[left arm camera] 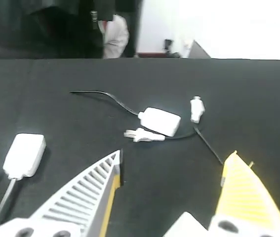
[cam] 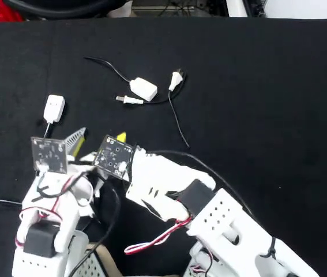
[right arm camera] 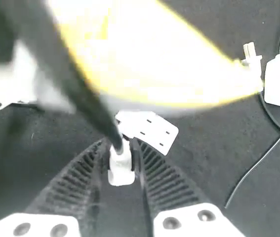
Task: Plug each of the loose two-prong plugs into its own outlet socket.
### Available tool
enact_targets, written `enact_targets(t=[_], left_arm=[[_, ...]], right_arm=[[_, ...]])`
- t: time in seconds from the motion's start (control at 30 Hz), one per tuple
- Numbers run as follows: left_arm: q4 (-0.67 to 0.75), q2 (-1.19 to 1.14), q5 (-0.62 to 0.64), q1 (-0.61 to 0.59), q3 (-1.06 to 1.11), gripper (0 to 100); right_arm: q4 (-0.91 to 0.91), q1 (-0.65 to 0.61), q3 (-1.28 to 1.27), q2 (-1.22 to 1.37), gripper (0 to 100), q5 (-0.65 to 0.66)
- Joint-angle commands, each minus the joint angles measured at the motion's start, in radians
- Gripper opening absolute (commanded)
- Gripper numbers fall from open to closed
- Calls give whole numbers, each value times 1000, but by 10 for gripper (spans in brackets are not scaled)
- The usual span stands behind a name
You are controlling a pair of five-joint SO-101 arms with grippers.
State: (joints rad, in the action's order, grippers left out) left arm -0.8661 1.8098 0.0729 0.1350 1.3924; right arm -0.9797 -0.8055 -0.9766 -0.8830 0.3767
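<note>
My right gripper point(right arm camera: 120, 148) is closed on a white plug point(right arm camera: 120, 170) at lower centre of its wrist view. A slotted socket point(right arm camera: 147, 129) lies just beyond the fingertips. My left gripper point(left arm camera: 177, 154) stands wide open along the bottom of its view. Mid-frame there is the centre socket point(left arm camera: 160, 121), with a loose plug point(left arm camera: 142, 135) just beside it. The left-hand socket point(left arm camera: 24, 155) is at the left edge.

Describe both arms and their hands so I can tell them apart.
The left arm and right arm are white, each with a dark circuit board at the wrist and red-and-white wires. The left hand has one white ribbed finger edged yellow and one yellow finger. The right hand has two dark ribbed fingers on white bases.
</note>
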Motion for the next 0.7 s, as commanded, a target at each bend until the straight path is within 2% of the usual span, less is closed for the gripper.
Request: enact_targets(t=[0.0, 0.1, 0.23, 0.37, 0.43, 0.53, 0.67], left_arm=[[-17, -12, -63, 35, -35, 321], [-14, -12, -86, -25, -41, 321], [-31, -5, -86, -180, -102, 321], [-141, 2, -87, -298, -170, 321], [-204, 2, -87, -326, -176, 321], [-285, 3, -89, -341, -174, 321], [-324, 3, -89, -394, -151, 321]], right_arm=[[26, 63, 8, -25, 11, -8], [87, 123, -27, -25, 11, -94], [227, 186, -128, -25, 11, -206], [284, 183, -196, -25, 11, -278], [305, 221, -237, -25, 11, -321], [430, 267, -302, -25, 11, -362], [439, 238, -311, -25, 11, -393]])
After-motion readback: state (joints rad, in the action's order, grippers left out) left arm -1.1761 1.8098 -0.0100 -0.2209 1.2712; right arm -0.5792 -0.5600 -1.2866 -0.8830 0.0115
